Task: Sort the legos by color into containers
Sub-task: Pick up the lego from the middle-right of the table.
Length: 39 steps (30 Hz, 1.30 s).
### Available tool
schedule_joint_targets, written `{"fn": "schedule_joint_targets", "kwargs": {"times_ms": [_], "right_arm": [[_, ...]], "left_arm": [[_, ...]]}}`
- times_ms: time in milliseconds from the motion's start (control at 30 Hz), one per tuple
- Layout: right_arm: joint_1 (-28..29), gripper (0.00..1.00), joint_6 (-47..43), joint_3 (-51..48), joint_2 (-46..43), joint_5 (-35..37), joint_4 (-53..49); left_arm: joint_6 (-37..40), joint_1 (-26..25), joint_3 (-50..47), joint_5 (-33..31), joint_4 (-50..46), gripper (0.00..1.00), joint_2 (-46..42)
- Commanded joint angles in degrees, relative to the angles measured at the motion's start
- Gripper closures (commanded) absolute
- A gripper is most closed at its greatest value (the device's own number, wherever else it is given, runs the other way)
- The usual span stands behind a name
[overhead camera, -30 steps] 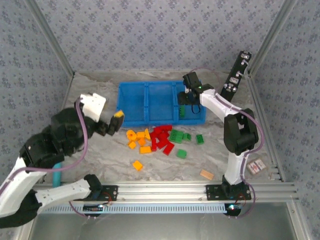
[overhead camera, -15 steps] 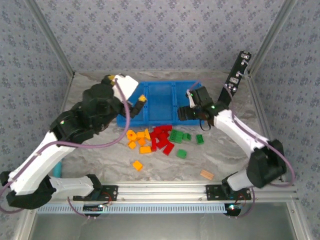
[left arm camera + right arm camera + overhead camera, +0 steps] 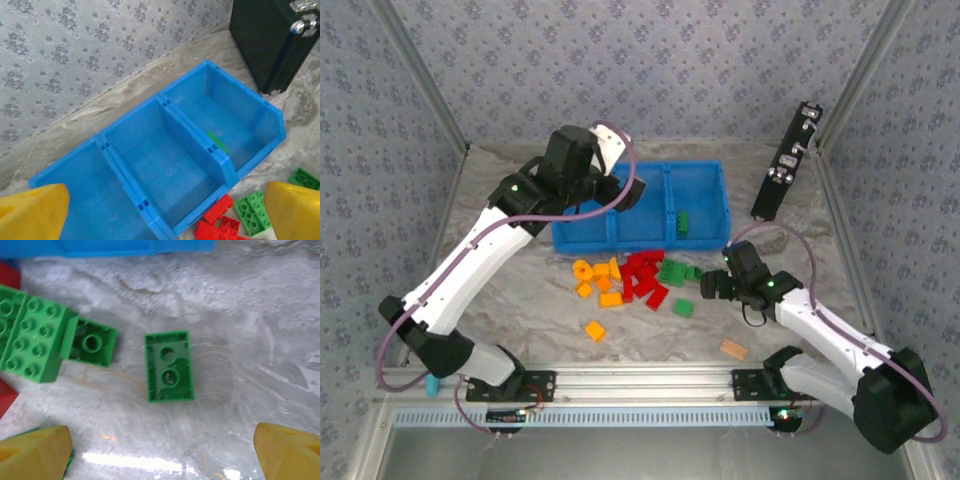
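Along the worktop (image 3: 540, 310), just in front of the blue tray (image 3: 705, 195), the legos (image 3: 630, 280) lay bunched by colour, with one green brick (image 3: 217, 141) already in the right compartment. Your right hand (image 3: 160, 450) hung over a lone green brick (image 3: 169, 366), fingers wide apart and gripping nothing. Your left hand (image 3: 620, 190), equally spread and empty, hovered above the tray. Had you closed off-centre, that upturned brick would likely have skidded aside or twisted in the grip.

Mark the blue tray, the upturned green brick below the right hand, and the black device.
Blue tray (image 3: 160, 165): left wrist view, bare floor of middle compartment.
Upturned green brick (image 3: 169, 366): right wrist view, centre of its hollow underside.
Black device (image 3: 786, 162): top external view, middle of its body.
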Motion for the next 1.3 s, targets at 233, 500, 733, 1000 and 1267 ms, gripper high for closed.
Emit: {"fn": "schedule_joint_targets", "kwargs": {"times_ms": [233, 500, 733, 1000, 1267], "right_arm": [[-3.1, 0.05, -1.6, 2.7, 12.7, -0.1, 8.2], [-4.7, 0.21, -2.2, 5.9, 21.4, -0.6, 9.1], [-4.7, 0.43, -2.4, 7.2, 24.6, -1.2, 9.2], [-4.0, 0.63, -1.9, 8.4, 24.9, -0.6, 6.0], [-4.0, 0.73, -3.0, 12.3, 25.7, -0.3, 3.2]], "left_arm": [[-5.0, 0.0, 7.5, 2.6, -1.3, 0.0, 6.2], [-6.2, 0.0, 7.3, 1.3, -2.4, 0.0, 5.4], [-6.3, 0.0, 7.2, 0.9, -3.1, 0.0, 5.9], [-6.0, 0.0, 9.8, 0.9, -4.8, 0.0, 8.4], [-5.0, 0.0, 10.6, 0.9, -4.9, 0.0, 9.6]]}}
